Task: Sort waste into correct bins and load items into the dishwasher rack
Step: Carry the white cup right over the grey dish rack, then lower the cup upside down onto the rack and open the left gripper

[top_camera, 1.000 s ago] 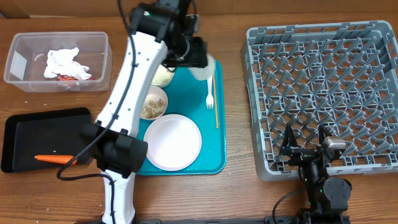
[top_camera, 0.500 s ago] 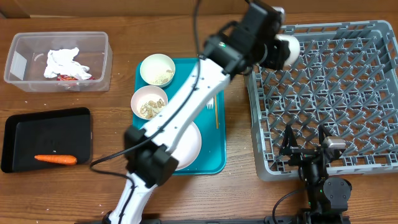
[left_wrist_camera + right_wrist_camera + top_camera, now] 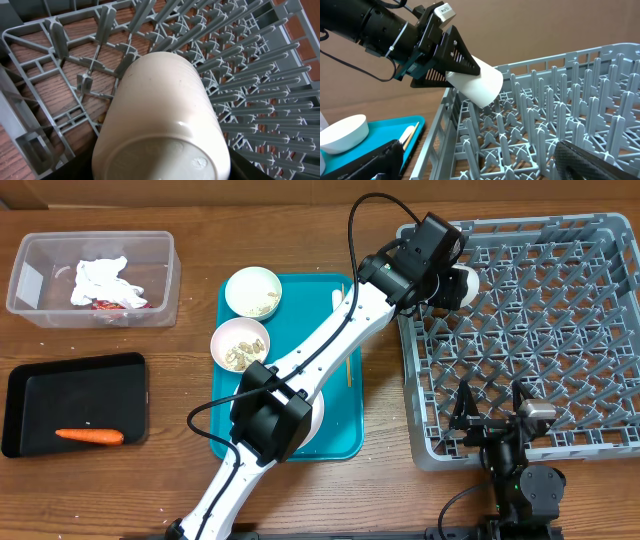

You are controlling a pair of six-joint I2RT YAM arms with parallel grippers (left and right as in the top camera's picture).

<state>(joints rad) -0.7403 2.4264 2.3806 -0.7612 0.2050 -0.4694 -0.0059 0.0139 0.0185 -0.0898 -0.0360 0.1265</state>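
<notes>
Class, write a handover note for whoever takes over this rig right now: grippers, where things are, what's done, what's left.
Left gripper: shut on the white cup, over the rack's corner nearest the teal tray; not yet set down.
Right gripper: open, empty, at the rack's near edge.
Done: napkins and red wrapper in clear tub; carrot in black tray.
Left: seat cup; bin scraps from both bowls; rack bowls, plate, fork.

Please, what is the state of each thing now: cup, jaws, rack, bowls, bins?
cup: held tilted over the rack's corner.
left gripper: jaws shut on the cup.
right gripper: jaws open, holding nothing.
rack: no dish in it yet.
far bowl: upright, scraps inside.
near bowl: upright, scraps inside.
clear tub: holds napkins.
black tray: holds a carrot.
</notes>
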